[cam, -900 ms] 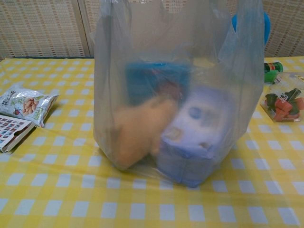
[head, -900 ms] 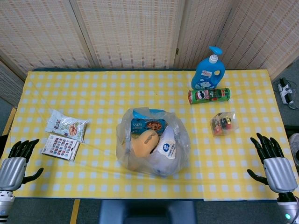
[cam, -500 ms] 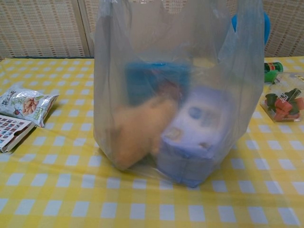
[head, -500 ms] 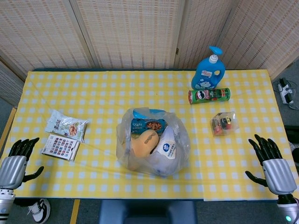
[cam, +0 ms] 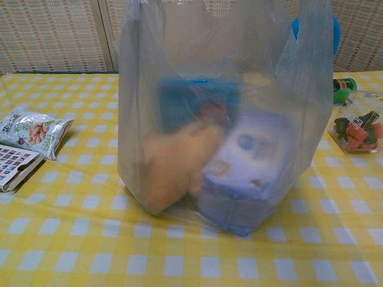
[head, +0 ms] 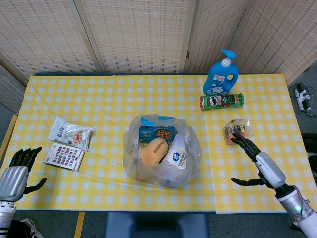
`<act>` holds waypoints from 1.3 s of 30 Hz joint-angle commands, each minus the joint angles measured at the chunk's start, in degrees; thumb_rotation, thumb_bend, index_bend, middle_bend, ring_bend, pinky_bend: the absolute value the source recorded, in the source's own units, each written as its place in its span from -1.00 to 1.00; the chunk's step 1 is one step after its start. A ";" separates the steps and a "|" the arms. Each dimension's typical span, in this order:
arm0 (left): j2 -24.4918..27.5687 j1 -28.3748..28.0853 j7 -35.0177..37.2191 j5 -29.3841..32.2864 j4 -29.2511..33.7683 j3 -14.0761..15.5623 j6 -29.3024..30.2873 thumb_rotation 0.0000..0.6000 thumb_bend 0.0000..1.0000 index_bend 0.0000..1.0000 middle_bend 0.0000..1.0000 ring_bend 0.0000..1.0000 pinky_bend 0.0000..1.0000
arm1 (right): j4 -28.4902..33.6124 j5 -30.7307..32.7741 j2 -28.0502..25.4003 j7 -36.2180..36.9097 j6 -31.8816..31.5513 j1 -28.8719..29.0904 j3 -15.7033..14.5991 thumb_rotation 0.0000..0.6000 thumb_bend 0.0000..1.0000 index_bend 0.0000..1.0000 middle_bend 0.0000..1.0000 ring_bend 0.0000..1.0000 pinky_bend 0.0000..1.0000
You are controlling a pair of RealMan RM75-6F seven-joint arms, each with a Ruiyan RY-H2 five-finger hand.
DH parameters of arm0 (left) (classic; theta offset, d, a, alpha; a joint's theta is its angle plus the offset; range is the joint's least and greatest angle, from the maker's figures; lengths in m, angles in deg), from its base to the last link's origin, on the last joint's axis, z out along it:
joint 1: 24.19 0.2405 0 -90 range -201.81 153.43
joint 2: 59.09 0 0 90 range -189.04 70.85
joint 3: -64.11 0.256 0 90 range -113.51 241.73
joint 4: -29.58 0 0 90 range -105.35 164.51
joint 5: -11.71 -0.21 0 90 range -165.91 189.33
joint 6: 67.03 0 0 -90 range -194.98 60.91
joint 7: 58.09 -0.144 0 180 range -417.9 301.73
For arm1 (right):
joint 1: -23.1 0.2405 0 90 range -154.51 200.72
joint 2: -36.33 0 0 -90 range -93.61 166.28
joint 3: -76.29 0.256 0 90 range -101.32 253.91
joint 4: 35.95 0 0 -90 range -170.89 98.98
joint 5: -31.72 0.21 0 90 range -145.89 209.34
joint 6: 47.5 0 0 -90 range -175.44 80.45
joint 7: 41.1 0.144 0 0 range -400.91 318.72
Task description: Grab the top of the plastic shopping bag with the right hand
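A clear plastic shopping bag point(head: 161, 153) stands near the front middle of the table, with a tan item, a blue box and a white-blue pack inside. It fills the chest view, where the bag point(cam: 221, 119) rises past the top edge. My right hand point(head: 258, 162) hovers to the bag's right, fingers spread and empty, a good gap from the bag. At the front left corner my left hand point(head: 16, 174) is over the table, fingers apart, holding nothing. Neither hand shows in the chest view.
A snack packet point(head: 69, 133) and a printed card point(head: 63, 155) lie at the left. A blue pump bottle point(head: 221, 75) and a green chips can point(head: 221, 101) sit at the back right. A small clear packet point(head: 237, 131) lies just beyond my right fingertips.
My right hand has moved left and forward from the front right corner toward the small clear packet, turning sideways. The bag and the left hand have stayed put.
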 commanded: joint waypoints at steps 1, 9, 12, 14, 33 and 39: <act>0.09 -0.03 0.16 -0.01 0.03 0.06 -0.15 1.00 -0.41 -1.00 -0.68 -0.80 -0.97 | 1.35 -5.06 -2.68 12.33 5.20 9.18 -0.29 1.00 -0.60 -1.00 -1.00 -1.00 -1.00; 0.37 0.20 0.71 -0.22 -0.01 0.12 0.28 1.00 -0.41 -1.00 -0.68 -0.80 -0.97 | 4.62 -4.45 -1.81 10.28 11.92 16.25 0.84 1.00 -0.60 -1.00 -1.00 -1.00 -1.00; 0.56 0.29 1.09 -0.36 0.01 0.19 0.39 1.00 -0.41 -1.00 -0.68 -0.80 -0.97 | 6.05 -3.59 -1.32 9.49 14.19 18.36 1.18 1.00 -0.60 -1.00 -1.00 -1.00 -1.00; 0.75 0.42 1.38 -0.51 0.06 0.22 0.64 1.00 -0.41 -1.00 -0.68 -0.80 -0.97 | 6.61 -3.23 -0.93 9.72 15.01 19.48 1.33 1.00 -0.60 -1.00 -1.00 -1.00 -1.00; 3.27 2.57 4.83 -1.28 0.60 0.61 3.60 1.00 -0.41 -1.00 -0.68 -0.79 -0.97 | 4.16 0.72 10.05 11.12 22.29 30.34 3.11 1.00 -0.60 -1.00 -1.00 -1.00 -1.00; 3.98 3.06 6.49 -1.50 0.36 0.66 4.17 1.00 -0.41 -1.00 -0.68 -0.79 -0.97 | 1.13 2.13 13.99 10.93 22.28 32.35 3.84 1.00 -0.60 -1.00 -1.00 -1.00 -1.00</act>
